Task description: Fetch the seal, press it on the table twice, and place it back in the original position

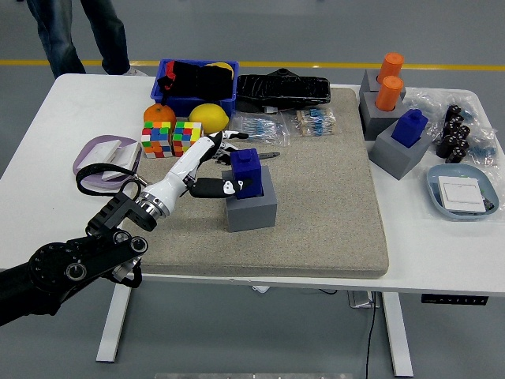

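A blue seal (pixel 248 170) stands upright in its grey holder (pixel 253 210) on the beige mat (pixel 331 205), left of the mat's middle. My left hand (pixel 223 163), white with black fingertips, reaches in from the lower left and sits just left of the seal. Its fingers (pixel 207 147) are spread and extend behind the seal's upper left. The thumb tip is across the seal's front face, and the hand holds it between thumb and fingers. My right arm is out of view.
Two colour cubes (pixel 172 138), an orange (pixel 158 114) and a yellow fruit (pixel 208 116) lie behind my hand. A blue bin (pixel 226 103) and black bag (pixel 282 88) sit further back. Right: another blue seal (pixel 410 126), orange seals (pixel 389 83), a blue dish (pixel 436 194). A person's legs (pixel 79 31) at top left.
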